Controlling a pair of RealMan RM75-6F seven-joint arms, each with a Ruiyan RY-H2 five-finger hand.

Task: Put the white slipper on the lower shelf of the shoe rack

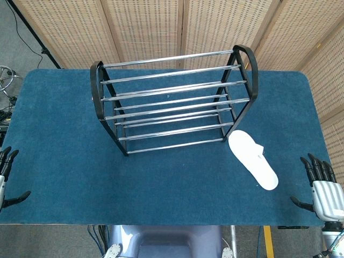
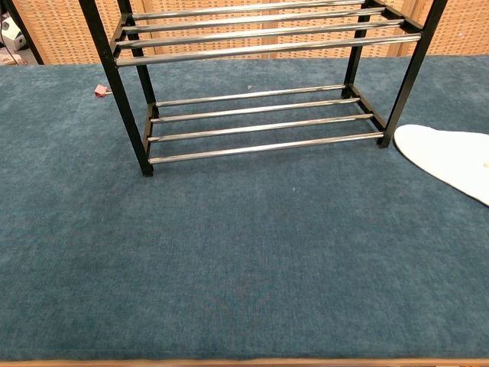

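the table, covered in blue carpet, fills most of the frame. the shoe rack stands at upper centre of the head view, and its lower shelf of metal bars is bare and sits low to the carpet in the chest view. the white slipper lies flat on the carpet at centre right of the frame, just beside the rack's right front leg, one end toward the rack. your right hand rests at the lower right edge, fingers spread and holding nothing, near the slipper but apart from it. your left hand sits at the lower left edge, likewise released and empty. expect the slipper to be light, soft and flexible; it will likely sag if taken by one end. grip it across the middle, near the raised strap band, then slide it in low between the bars.
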